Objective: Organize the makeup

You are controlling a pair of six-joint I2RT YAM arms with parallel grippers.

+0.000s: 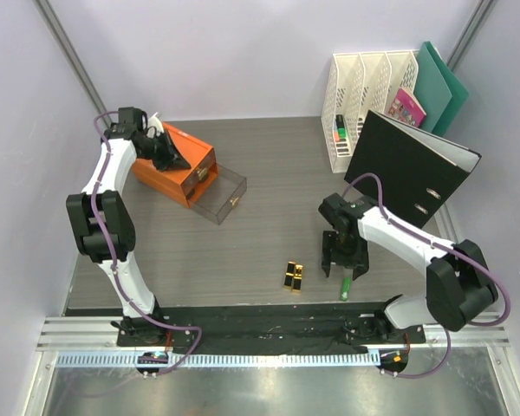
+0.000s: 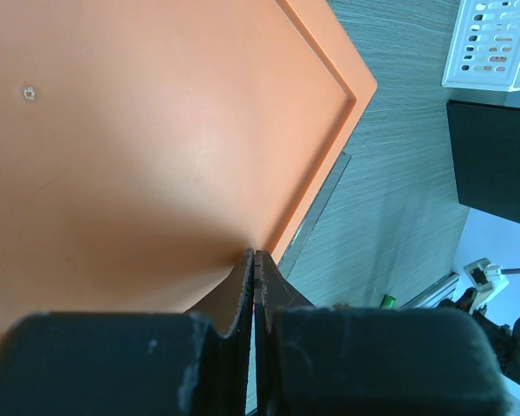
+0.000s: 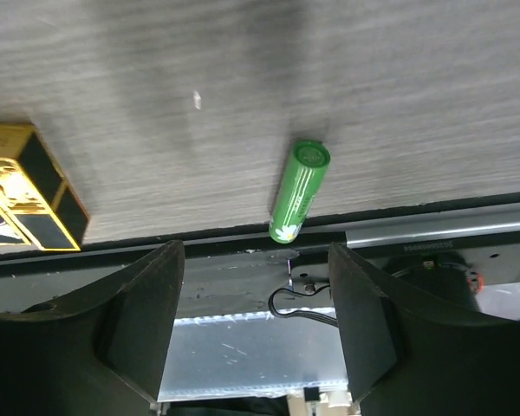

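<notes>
- Near the front edge of the table, the small green tube (image 3: 300, 191) lies flat on its side, one end right by the black strip along the edge.
- The right gripper (image 3: 256, 250) hangs over that spot. Its two fingers are spread wide, and nothing is between them. The tube is a bit ahead of the fingers and not touched.
- The black-gold lipsticks (image 1: 293, 276) lie close together on the table, near the tube on its left side.
- Far off at the back left, the left gripper (image 2: 254, 258) is pressed fully closed with nothing in it. Its tips are at the top of the orange box (image 1: 178, 165). I cannot tell if they touch the lid.
- One clear drawer (image 1: 222, 196) of the box is pulled out.
- I think the step now is getting ready to pick up the green tube.
- Next, the right fingers likely need to go down with one on each side of the tube, then squeeze gently.
- The tube is round and could roll away, and it sits so near the edge that a bump might push it off.
</notes>
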